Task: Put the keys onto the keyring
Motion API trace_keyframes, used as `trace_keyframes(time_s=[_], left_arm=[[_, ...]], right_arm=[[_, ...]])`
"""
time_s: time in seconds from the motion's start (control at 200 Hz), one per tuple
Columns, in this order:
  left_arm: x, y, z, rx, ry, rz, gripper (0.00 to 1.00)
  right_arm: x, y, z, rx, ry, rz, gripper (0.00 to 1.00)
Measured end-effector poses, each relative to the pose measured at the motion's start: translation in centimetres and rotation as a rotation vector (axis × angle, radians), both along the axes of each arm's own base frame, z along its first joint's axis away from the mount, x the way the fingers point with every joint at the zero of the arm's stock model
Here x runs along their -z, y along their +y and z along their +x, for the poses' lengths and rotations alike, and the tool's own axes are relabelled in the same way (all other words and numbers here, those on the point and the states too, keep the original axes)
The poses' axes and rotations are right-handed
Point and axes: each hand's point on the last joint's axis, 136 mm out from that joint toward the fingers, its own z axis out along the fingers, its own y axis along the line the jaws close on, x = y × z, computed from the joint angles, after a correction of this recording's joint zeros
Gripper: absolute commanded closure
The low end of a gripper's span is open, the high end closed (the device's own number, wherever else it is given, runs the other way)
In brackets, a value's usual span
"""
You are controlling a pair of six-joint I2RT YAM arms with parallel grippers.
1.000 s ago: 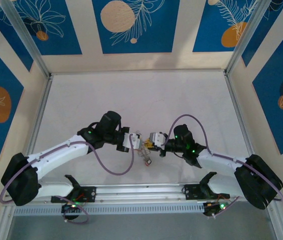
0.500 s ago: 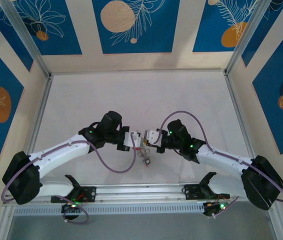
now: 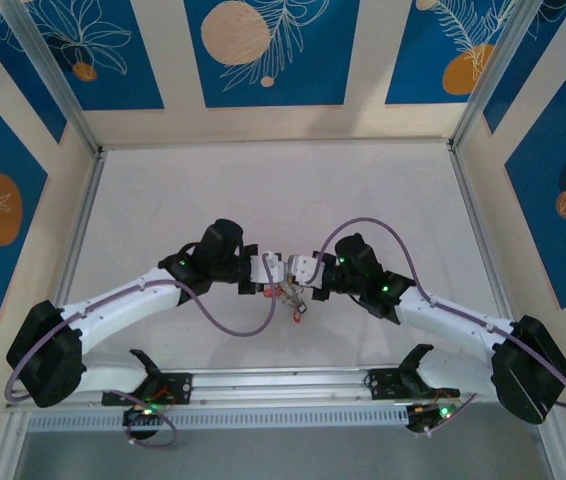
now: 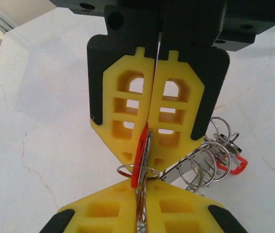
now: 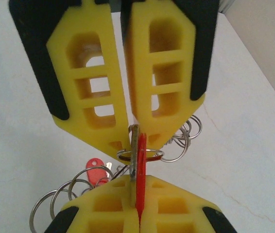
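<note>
Both grippers meet tip to tip above the table in the top view. My left gripper (image 4: 145,188) (image 3: 275,268) is shut on the silvery keyring (image 4: 146,209), seen edge-on in its pads. Facing it, my right gripper (image 5: 138,184) (image 3: 300,270) is shut on a red-headed key (image 5: 141,194). The key's red head (image 4: 138,162) lies flat against the keyring's grey edge (image 5: 134,150). A thin small ring (image 5: 149,156) circles both where they meet. Below the tips hangs a bunch of wire rings (image 4: 210,160) with another red key (image 5: 95,173) (image 3: 294,303).
The white marble table (image 3: 263,200) stretches out behind the grippers, fenced by metal rails (image 3: 83,230) and patterned walls. The arms' bases sit on the near rail (image 3: 283,382). The left arm's purple cable (image 3: 233,322) loops low beside the hanging bunch.
The right gripper has risen a little, its tips still at the left gripper's. The left gripper has turned. The hanging bunch swung slightly right.
</note>
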Motion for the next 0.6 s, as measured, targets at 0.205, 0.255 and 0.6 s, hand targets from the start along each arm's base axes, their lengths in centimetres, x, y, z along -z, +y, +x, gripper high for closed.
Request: trace_keyframes(time_s=[0.205,0.255,0.6], left_arm=[[0.3,0.3,0.4,-0.022,0.011,-0.03,0.77],[0.5,0.5,0.5,-0.032,0.017,-0.035,0.75],[0.6,2.1,2.1,-0.145,0.061,-0.115,0.06]], right_arm=[[0.0,-0.3,0.3,-0.011,-0.029,-0.071,1.0],[-0.1,-0.4,0.4,-0.017,-0.042,-0.093,1.0],[0.1,-1.3,2.0,-0.059,-0.178,-0.354,1.0]])
